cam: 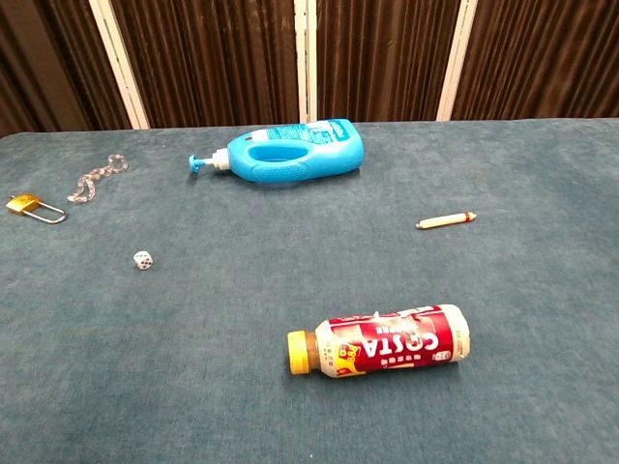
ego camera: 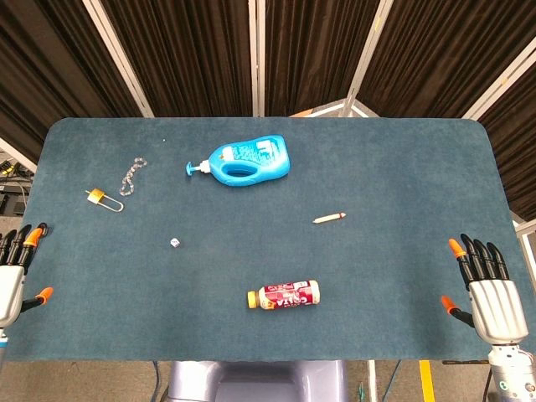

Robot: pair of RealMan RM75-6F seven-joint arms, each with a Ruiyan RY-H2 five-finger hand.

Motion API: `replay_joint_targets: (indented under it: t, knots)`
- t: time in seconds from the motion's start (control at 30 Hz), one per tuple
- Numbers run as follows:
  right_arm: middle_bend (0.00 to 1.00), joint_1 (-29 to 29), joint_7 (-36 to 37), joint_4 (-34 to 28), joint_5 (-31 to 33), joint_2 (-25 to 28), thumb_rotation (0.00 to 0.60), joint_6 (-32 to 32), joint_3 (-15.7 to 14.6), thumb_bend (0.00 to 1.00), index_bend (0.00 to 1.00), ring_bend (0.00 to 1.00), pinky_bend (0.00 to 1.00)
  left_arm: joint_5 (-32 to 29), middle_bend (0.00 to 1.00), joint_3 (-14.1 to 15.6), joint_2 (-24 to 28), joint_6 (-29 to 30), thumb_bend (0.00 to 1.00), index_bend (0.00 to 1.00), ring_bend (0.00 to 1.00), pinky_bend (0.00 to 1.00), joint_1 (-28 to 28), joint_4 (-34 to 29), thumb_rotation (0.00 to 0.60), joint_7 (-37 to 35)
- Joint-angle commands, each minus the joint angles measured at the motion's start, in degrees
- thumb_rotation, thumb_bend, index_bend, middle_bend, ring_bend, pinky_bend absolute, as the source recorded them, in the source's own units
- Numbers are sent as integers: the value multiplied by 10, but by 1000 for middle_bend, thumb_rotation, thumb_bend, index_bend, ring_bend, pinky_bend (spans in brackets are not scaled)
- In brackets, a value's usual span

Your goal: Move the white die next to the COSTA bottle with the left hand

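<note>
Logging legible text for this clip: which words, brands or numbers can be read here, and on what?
"COSTA": on the red label of the bottle lying on its side, read in the chest view.
Blue detergent bottle: its label print is too blurred to read.
White die: pips too small to count.
Padlock, pencil: no readable text.

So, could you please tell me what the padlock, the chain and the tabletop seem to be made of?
Padlock: probably brass body, going by its shiny gold look, with a thin silvery metal shackle.
Chain: pale, glinting links, likely metal, though clear plastic is possible.
Tabletop: covered in matte teal fabric, felt or short carpet by its fuzzy, unreflective look.
</note>
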Motion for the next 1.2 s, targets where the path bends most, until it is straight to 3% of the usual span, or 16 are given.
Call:
replay_joint_targets:
  t: [0.03, 0.73, 0.93, 1.07, 1.2]
  knots:
    - [0, 0, 2, -1, 1, 1, 600, -2, -1, 85, 0, 0, 0, 0, 0, 1, 1, -1, 130, 0, 0, 0, 0, -1, 600, 0]
    - [0, 1, 14, -3, -6, 7, 600, -4, -3, 85, 11, 0, 0, 14, 0, 4, 5, -18, 131, 0, 0, 0, -14, 5, 600, 2]
    - [0, 3, 26, 7, 1, 5, 600, -6, 3, 86, 36, 0, 0, 40, 0, -9, 8, -81, 164, 16, 0, 0, -74, 33, 600, -7]
    - [0, 6, 25, 12, 3, 1, 600, -10, 4, 86, 91, 0, 0, 35, 0, -19, 5, -137, 220, 150, 0, 14, -117, 41, 600, 17]
    - [0, 8, 21, 20, 10, -4, 600, -17, 6, 86, 93, 0, 0, 20, 0, -30, -13, -202, 225, 204, 0, 14, -165, 59, 600, 43]
